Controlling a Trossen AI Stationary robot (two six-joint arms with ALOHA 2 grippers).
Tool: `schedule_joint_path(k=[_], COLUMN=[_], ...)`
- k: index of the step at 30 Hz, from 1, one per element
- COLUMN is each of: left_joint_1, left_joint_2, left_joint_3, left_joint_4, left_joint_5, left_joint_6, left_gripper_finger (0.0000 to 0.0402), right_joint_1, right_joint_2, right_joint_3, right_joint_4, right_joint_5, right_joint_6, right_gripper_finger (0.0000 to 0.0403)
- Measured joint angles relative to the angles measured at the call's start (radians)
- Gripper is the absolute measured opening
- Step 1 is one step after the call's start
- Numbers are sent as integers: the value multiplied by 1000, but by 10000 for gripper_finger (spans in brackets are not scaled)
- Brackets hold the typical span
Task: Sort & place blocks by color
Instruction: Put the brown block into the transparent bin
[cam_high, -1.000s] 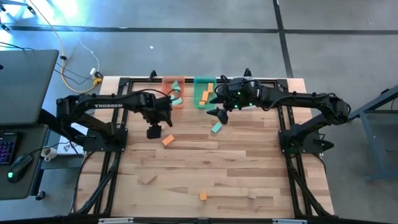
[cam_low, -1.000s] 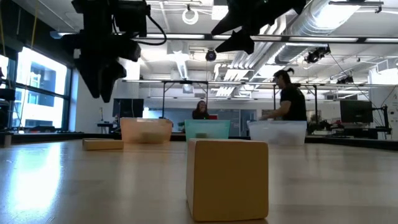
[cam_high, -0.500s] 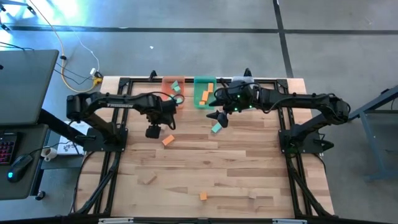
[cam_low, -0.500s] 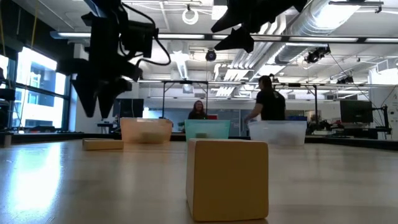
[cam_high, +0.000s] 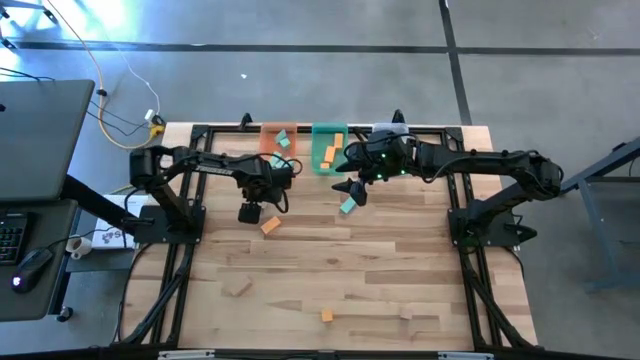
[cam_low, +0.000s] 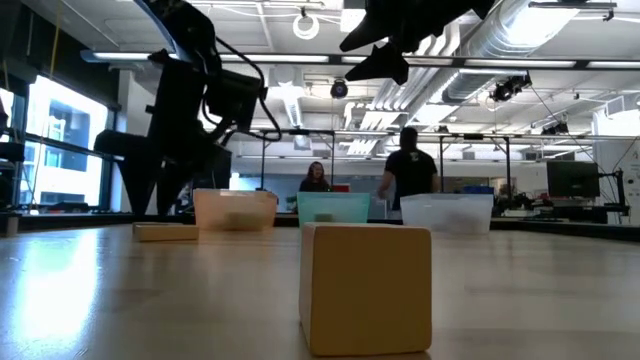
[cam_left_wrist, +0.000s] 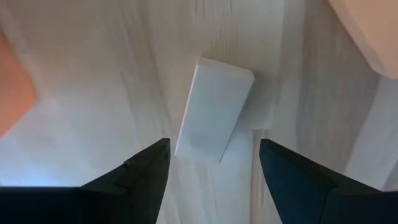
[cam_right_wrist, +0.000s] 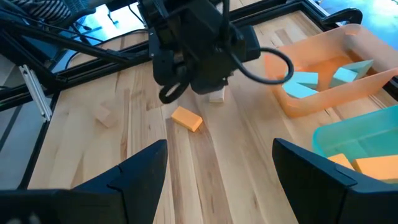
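Directly below open left pincer (cam_left_wrist: 211, 165), pale block (cam_left_wrist: 212, 110), untouched

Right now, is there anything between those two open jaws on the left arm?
Not yet. The left wrist view shows a pale block lying flat on the wooden table, in line with the gap between the open jaws.

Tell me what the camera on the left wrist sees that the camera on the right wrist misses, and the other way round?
Only the left wrist view shows the left gripper open just above a pale rectangular block on the table, the block lying below its fingers.

Only the right wrist view shows the orange tray holding teal blocks, the teal tray holding orange blocks, a loose orange block, and the open right gripper, holding nothing.

Both show the wooden table; the right wrist view also glimpses a pale block under the left arm, seemingly the same one.
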Motion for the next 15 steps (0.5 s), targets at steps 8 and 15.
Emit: schedule_joint_path(k=[8,15], left_joint_1=[1,1], left_joint_2=[84,110], left_joint_3=[0,4], left_joint_4=[40,41], left_joint_5=[-1,11], left_joint_6=[16,16], left_gripper_finger=[234,211], right_joint_1=[0,0], right_joint_2=[0,0], right_joint_3=[0,0], right_joint_4=[-1,-22], right_joint_5=[-1,-2], right_joint_6=[1,2], right_gripper_finger=[277,277])
